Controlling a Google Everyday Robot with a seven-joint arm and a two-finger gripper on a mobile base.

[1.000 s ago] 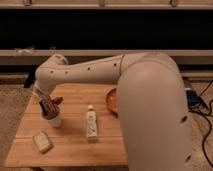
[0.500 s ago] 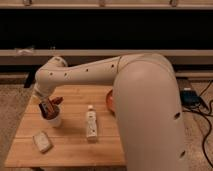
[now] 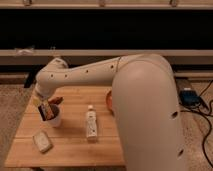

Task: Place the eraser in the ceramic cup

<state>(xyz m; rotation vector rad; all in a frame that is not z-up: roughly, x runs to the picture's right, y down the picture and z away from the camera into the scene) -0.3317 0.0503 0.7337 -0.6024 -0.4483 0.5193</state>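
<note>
The ceramic cup is small and white and stands on the left part of the wooden table. My gripper hangs at the end of the big white arm, just above the cup's left rim. It is shut on the eraser, a dark bar with orange edges. The eraser is tilted, and its lower end is at the cup's mouth. The cup's inside is partly hidden.
A dark red lump lies just behind the cup. A pale beige block lies near the front left. A small white bottle lies mid-table. An orange bowl is partly hidden behind my arm. Cables lie on the floor at right.
My gripper has come down a little with the eraser, closer to the cup's mouth. The other things have not moved.
</note>
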